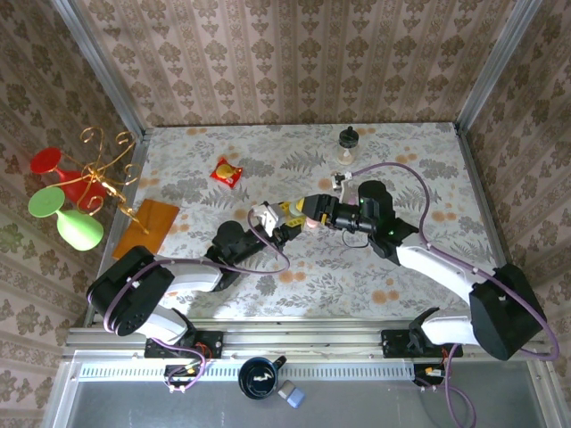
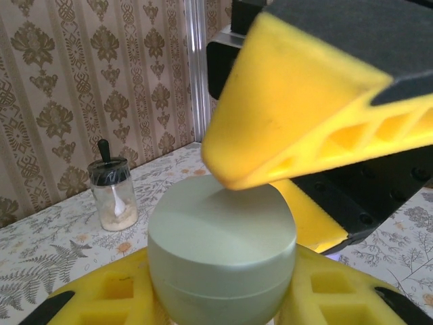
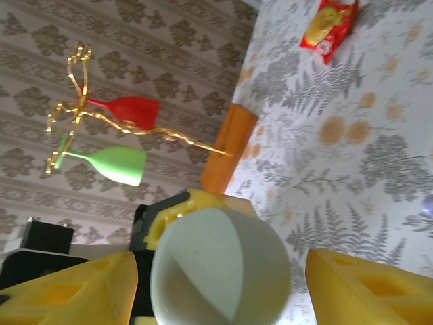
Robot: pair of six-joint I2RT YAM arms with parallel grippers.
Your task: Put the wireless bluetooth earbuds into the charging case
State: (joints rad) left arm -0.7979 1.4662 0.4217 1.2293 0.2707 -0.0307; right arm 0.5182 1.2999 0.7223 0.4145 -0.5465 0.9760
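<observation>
**Pale Green Charging Case Clamped in the Left Tool at Mid-Desk**

No writing can be read. The print on the red and yellow snack packet (image 1: 227,172), which lies at 10 o'clock from the tools, is too small to be made out. No label is seen on the charging case (image 2: 223,237).

The charging case, pale green and pebble-shaped, is held over the middle of the desk (image 1: 428,178). It is clamped between the yellow fingers of the left tool (image 2: 223,308). A seam is seen round its lower part and it looks closed, so what lies inside cannot be told. The right tool (image 3: 220,291) is brought up to it from 3 o'clock. Its fingers are spread apart, one to each side of the case, and no grip by them is seen.

A small glass jar (image 2: 111,193) with a black lid is stood at 1 o'clock near the far edge, and pale powder and a white spoon are seen in it. A dark mug (image 1: 259,379) is set beyond the near rail at 6 o'clock, its contents too small to tell.

An orange flat pad (image 1: 147,223) is laid at 9 o'clock. Past it, at the left edge, a gold wire stand (image 1: 103,169) carries a red goblet (image 1: 52,163) and a green goblet (image 1: 71,223). Open floral surface is left at 6 o'clock between the arms and at 2 o'clock toward the right wall. Patterned walls close the desk in on three sides.
</observation>
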